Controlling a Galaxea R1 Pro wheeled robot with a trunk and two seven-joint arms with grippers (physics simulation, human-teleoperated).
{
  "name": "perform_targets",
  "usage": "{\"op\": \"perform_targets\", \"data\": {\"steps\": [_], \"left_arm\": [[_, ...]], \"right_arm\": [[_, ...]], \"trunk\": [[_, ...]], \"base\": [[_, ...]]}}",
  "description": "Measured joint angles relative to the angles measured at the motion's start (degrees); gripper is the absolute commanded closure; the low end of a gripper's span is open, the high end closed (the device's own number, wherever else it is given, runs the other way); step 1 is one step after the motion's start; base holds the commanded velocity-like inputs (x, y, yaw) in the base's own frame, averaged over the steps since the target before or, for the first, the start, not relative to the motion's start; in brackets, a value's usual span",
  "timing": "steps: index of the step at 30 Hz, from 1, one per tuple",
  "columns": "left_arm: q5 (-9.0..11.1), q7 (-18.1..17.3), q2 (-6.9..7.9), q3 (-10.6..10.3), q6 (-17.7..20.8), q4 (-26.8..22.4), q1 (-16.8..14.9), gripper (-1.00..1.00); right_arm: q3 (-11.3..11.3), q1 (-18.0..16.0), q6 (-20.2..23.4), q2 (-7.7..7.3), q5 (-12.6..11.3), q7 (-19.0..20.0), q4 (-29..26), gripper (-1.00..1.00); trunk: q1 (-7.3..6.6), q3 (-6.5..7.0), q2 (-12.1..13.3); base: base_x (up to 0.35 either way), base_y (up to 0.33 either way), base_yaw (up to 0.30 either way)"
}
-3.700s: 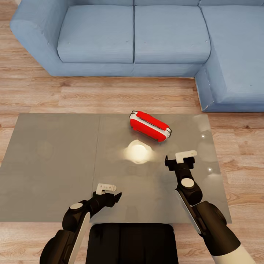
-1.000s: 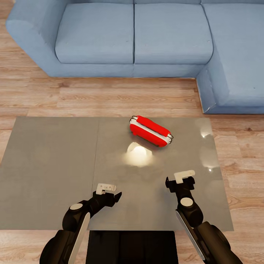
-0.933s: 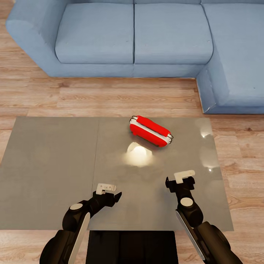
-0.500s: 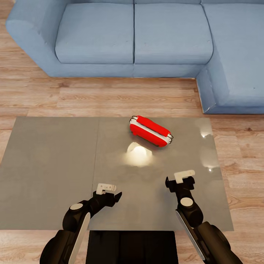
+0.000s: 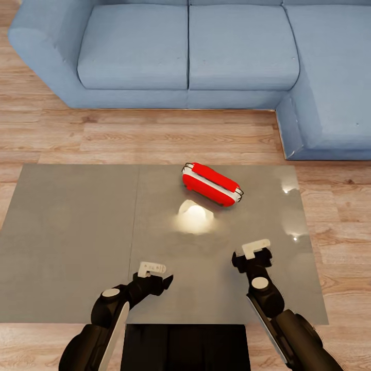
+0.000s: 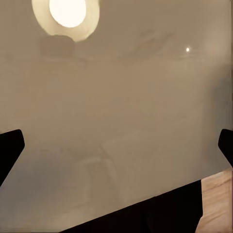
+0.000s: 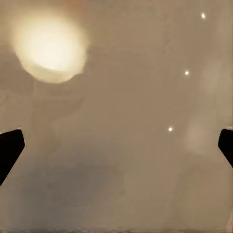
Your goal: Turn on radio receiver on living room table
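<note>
The red radio receiver (image 5: 211, 184) lies on the grey bench (image 5: 72, 232), near the edge that faces the blue sofa (image 5: 190, 51). A round lamp glow (image 5: 195, 216) shines just beside the radio. Both grippers hang over the bench, well apart from the radio — the left gripper (image 5: 154, 275) and the right gripper (image 5: 251, 253) have their fingers spread open, holding nothing.

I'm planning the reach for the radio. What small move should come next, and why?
Probably extend the right gripper forward and slightly left toward the radio receiver. It hovers open over the table, well short of the radio, nearer than the left gripper.
</note>
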Motion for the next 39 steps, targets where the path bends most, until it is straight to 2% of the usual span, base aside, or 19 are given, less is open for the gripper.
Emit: {"op": "perform_targets", "data": {"steps": [5,11,22,23,24,26,27,28,29,30,33,34,35,37,39], "left_arm": [[0.06,0.05,-0.02,-0.50,0.03,-0.15,0.01,-1.00],[0.01,0.01,-0.02,-0.56,0.06,-0.17,0.01,-1.00],[0.07,0.09,-0.02,-0.63,0.03,-0.15,0.01,-1.00],[0.07,0.09,-0.02,-0.64,0.03,-0.14,0.00,-1.00],[0.07,0.10,-0.01,-0.63,0.04,-0.14,0.02,-1.00],[0.07,0.08,-0.06,-0.65,0.02,-0.09,0.01,-1.00],[0.08,0.05,-0.08,-0.65,0.02,-0.09,0.01,-1.00],[0.07,0.03,-0.09,-0.65,0.03,-0.09,0.01,-1.00],[0.07,0.02,-0.10,-0.65,0.03,-0.08,0.01,-1.00],[0.07,0.02,-0.10,-0.65,0.03,-0.08,0.01,-1.00],[0.07,0.01,-0.05,-0.65,0.03,-0.08,0.01,-1.00],[0.07,0.01,-0.04,-0.65,0.03,-0.08,0.01,-1.00],[0.07,0.01,-0.03,-0.65,0.03,-0.07,0.01,-1.00],[0.07,0.01,-0.02,-0.66,0.03,-0.04,0.01,-1.00],[0.07,0.01,-0.02,-0.66,0.03,-0.06,0.01,-1.00]], "right_arm": [[0.08,1.62,-1.64,1.34,-1.76,-1.60,1.61,-1.00],[0.02,1.62,-0.96,-0.60,-2.64,-3.53,1.32,-1.00],[-0.29,-1.94,2.64,-4.14,-3.05,-0.04,-2.23,-1.00],[1.95,-8.77,19.54,-11.98,-3.73,19.12,-2.77,-1.00],[0.05,-18.97,21.38,-19.66,-3.02,34.59,-2.57,-1.00],[0.16,-44.07,21.43,-19.89,-2.90,38.55,-1.46,-1.00],[0.27,-49.72,21.42,-20.17,-2.79,40.67,-0.11,-1.00],[0.42,-50.64,21.45,-20.59,-2.92,44.02,2.62,-1.00],[0.67,-53.26,21.42,-20.87,-2.75,46.25,5.08,-1.00],[0.90,-54.76,21.44,-20.97,-2.75,47.35,6.43,-1.00],[3.14,-62.83,21.42,-20.94,-1.75,52.00,15.02,-1.00],[3.69,-63.93,21.45,-20.88,-1.62,52.47,16.43,-1.00],[5.25,-66.30,21.43,-20.70,-1.01,53.32,19.75,-1.00],[7.11,-68.24,21.46,-20.40,-0.64,54.02,22.75,-1.00],[8.10,-68.70,21.46,-20.12,-0.61,54.38,23.53,-1.00]], "trunk": [[0.00,0.00,0.00],[0.00,0.00,0.00],[0.00,0.00,0.00],[-0.01,0.00,0.00],[0.00,0.00,0.01],[0.02,0.01,0.00],[0.00,0.01,-0.02],[0.01,0.00,0.00],[0.01,0.00,0.00],[0.00,0.00,0.00],[0.01,0.00,0.00],[0.00,0.00,0.00],[0.01,0.00,0.00],[0.00,0.00,0.00],[0.00,0.00,0.00]], "base": [[0.000,0.000,0.000],[0.000,0.000,0.000],[0.000,0.000,0.000],[0.000,0.000,0.000],[0.000,0.000,0.000],[0.000,0.000,0.000],[0.000,0.000,0.000],[0.000,0.000,0.000],[0.000,0.000,0.000],[0.000,0.000,0.000],[0.000,0.000,0.000],[0.000,0.000,0.000],[0.000,0.000,0.000],[0.000,0.000,0.000],[0.000,0.000,0.000]]}}
